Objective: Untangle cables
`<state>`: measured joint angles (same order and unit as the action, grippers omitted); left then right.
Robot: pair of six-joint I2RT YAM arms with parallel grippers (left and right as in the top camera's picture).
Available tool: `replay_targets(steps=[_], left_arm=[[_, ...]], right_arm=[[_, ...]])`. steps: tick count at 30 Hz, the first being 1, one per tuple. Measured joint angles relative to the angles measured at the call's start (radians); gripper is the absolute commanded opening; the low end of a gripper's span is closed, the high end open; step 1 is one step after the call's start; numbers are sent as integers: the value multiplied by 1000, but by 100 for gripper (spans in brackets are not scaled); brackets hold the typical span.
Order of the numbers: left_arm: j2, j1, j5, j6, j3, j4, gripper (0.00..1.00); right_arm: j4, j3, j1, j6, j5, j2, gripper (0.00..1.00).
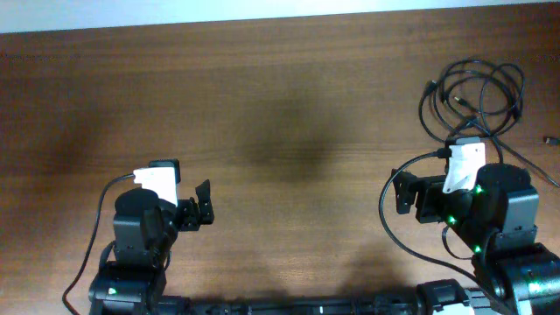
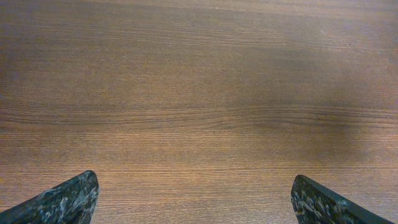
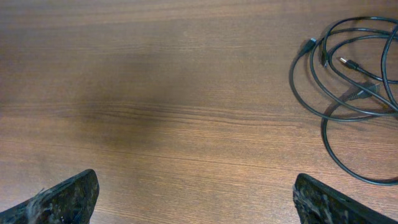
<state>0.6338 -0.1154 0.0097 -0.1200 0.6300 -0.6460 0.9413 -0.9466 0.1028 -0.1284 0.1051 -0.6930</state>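
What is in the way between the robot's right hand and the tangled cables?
Nothing that I can see. Only bare wooden table lies between the open right gripper and the cables, which lie toward the upper right of its wrist view.

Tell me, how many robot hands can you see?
2. The left gripper is at the lower left of the overhead view. The right gripper is at the lower right, near the tangled cables. Both are open, and no others appear hidden.

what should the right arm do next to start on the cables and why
Probably move the right pincer over toward the tangled cables. It is open above bare table, holding nothing, while the looped cables lie apart at the far right of its wrist view, untouched.
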Motion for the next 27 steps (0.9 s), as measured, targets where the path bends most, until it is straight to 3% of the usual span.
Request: replay_targets(steps=[13, 19, 22, 27], left_arm=[[0, 0, 0, 0, 0, 0, 99], [0, 0, 0, 0, 0, -1, 99], [0, 0, 0, 0, 0, -1, 99], [0, 0, -1, 0, -3, -1, 99]], right_arm=[[0, 2, 33, 0, -17, -93, 99], [-26, 10, 64, 1, -71, -44, 99], [-106, 81, 60, 1, -89, 39, 99], [-386, 288, 52, 0, -95, 218, 99]])
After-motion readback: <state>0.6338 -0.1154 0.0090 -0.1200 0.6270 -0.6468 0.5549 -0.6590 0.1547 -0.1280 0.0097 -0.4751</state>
